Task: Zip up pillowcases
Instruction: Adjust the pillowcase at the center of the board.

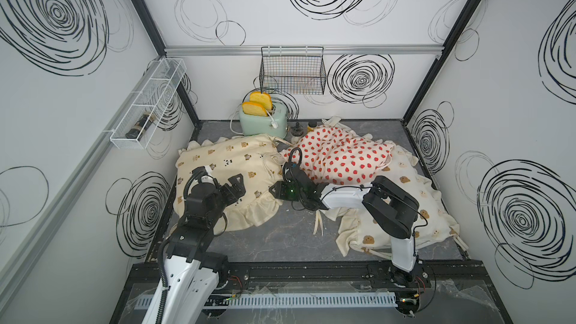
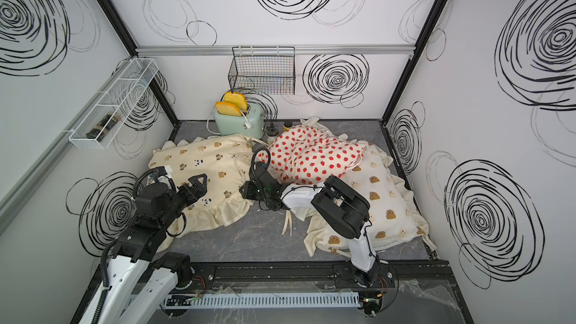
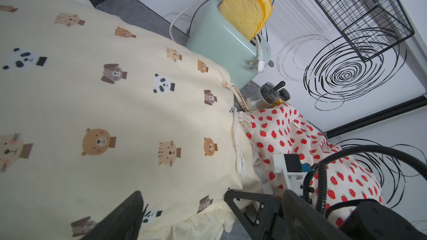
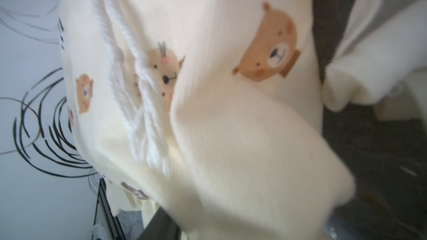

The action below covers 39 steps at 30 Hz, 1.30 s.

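Since the cream ruffle-edged cloth pillowcase with bears and pandas [image 1: 218, 163] lies limp on the grey tabletop [image 1: 280, 244] — likely to bunch — pinch its seam edge; left gripper [image 1: 234, 187] gapes above it, right gripper [image 1: 273, 191] at its ruffle, closure unclear.

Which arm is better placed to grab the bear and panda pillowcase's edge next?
Right, likely: the right gripper sits at the ruffled corner of the bear-and-panda pillowcase; the left gripper hangs open over its middle.

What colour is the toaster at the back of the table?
The toaster is pale mint green; the left wrist view shows it best.
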Each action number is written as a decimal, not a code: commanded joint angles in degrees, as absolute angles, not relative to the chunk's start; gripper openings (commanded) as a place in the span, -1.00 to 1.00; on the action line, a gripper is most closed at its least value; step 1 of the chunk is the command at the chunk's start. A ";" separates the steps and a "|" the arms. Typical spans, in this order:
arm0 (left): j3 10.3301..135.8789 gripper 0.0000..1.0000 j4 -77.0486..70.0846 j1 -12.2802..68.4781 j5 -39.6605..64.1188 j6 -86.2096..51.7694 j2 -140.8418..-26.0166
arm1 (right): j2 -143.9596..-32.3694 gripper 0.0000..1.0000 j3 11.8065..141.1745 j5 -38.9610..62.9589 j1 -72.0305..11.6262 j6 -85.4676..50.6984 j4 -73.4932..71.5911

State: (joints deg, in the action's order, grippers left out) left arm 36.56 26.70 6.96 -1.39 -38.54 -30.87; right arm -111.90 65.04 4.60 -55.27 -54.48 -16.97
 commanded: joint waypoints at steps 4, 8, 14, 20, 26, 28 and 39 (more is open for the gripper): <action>41.83 0.93 30.77 5.90 -3.71 -37.70 -31.92 | -105.30 -0.71 68.83 1.21 -55.26 -47.93 -13.50; 44.46 0.93 34.43 5.63 -4.73 -37.86 -32.43 | -100.73 -0.88 69.76 1.58 -55.38 -44.18 -11.42; 46.35 0.92 38.68 5.62 -5.98 -39.26 -33.49 | -92.95 -0.99 69.91 3.91 -53.24 -39.75 -7.02; 47.20 0.92 40.48 6.32 -6.07 -40.81 -34.19 | -84.36 -1.00 67.38 6.33 -47.02 -35.77 -4.08; 44.28 0.93 40.30 9.32 -4.91 -43.81 -34.63 | -80.42 -1.00 68.03 11.29 -37.89 -32.91 2.32; 42.12 0.93 38.88 12.10 -4.46 -45.88 -34.37 | -80.83 -1.00 68.37 13.60 -35.04 -32.16 3.92; 32.04 0.93 31.40 33.94 -9.58 -56.03 -35.19 | -82.67 -1.00 69.11 14.97 -30.26 -29.58 6.29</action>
